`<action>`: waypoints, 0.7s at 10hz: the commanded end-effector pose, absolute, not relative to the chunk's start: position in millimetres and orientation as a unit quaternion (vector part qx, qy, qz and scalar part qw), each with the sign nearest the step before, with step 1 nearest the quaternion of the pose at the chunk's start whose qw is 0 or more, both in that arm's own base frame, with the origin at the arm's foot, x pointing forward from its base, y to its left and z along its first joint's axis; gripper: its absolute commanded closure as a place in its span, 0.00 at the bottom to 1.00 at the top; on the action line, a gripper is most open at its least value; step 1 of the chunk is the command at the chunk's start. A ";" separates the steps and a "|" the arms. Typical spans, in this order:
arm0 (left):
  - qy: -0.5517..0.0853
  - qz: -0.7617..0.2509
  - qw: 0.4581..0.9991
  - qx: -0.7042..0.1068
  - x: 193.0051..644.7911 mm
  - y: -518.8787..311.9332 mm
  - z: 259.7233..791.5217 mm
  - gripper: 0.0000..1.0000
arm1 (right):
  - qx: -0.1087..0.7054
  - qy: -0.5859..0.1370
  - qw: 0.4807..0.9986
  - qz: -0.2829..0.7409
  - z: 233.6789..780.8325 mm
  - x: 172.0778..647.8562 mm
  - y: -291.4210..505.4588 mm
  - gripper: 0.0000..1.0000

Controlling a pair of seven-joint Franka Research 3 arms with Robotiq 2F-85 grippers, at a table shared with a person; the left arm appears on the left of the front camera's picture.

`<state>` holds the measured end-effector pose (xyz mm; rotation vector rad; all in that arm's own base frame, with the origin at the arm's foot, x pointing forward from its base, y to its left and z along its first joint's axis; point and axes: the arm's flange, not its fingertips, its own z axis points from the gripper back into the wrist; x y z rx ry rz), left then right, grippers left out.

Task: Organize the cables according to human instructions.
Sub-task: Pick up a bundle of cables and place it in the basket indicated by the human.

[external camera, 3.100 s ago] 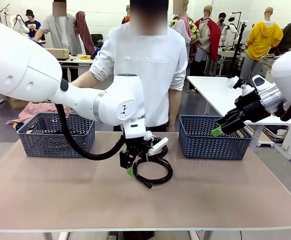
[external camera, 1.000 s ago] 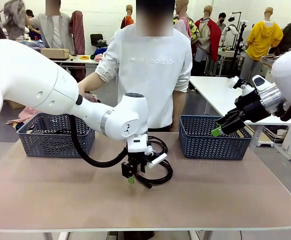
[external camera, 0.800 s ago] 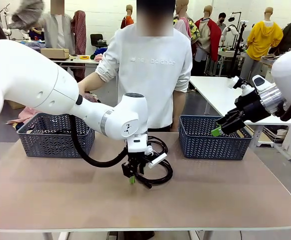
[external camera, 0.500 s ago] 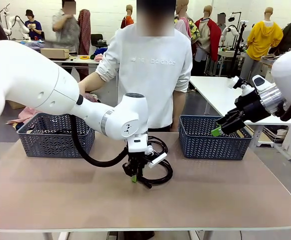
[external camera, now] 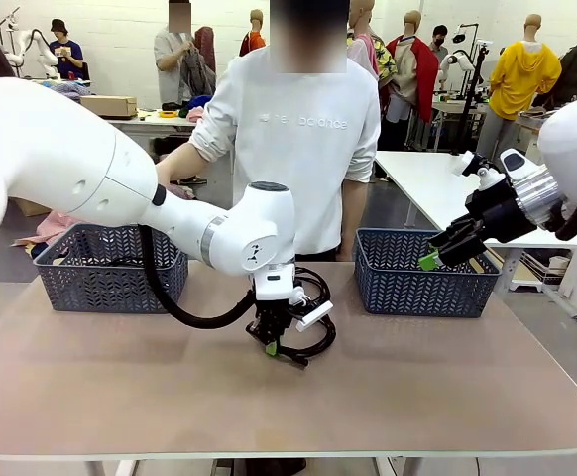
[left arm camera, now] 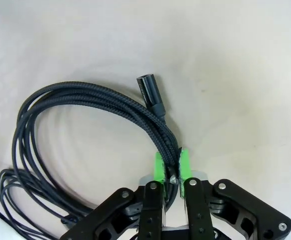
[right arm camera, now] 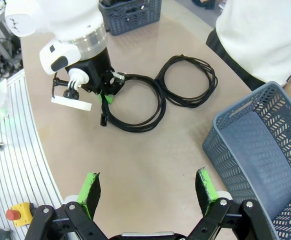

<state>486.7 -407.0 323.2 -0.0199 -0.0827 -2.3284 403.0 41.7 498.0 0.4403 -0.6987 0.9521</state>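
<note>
Two cable coils at middle of table (external camera: 120, 397), toward far edge, just beside each other. Left tool (left arm camera: 171, 162) pinching bundled strands of near coil (right arm camera: 158, 107), just behind plug (left arm camera: 150, 92); far coil (right arm camera: 186, 104) untouched. Right tool (right arm camera: 148, 190) spread, empty, aloft near right basket (external camera: 427, 288). Step: grasp made, lift not yet begun. Next: raise coil clear of neighbour, carry to whichever basket person indicates.

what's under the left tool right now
A coiled black cable lying on the table, several strands pinched by the left tool between its green pads. The loop's near part is hidden beneath the tool's body.
</note>
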 end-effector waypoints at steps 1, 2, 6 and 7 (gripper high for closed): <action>-0.038 -0.929 0.367 -0.019 466.6 -397.7 346.5 1.00 | 0.217 -0.340 0.796 0.451 497.3 406.6 40.7 0.00; -0.040 -0.937 0.343 -0.046 455.5 -395.9 359.0 1.00 | 0.217 -0.340 0.796 0.451 497.3 406.6 40.7 0.00; -0.044 -0.915 0.401 -0.009 450.6 -365.7 434.7 1.00 | 0.217 -0.340 0.796 0.451 497.3 406.6 40.7 0.00; -0.046 -0.904 0.426 -0.002 458.4 -350.3 455.0 1.00 | 0.217 -0.340 0.796 0.451 497.3 406.6 40.7 0.00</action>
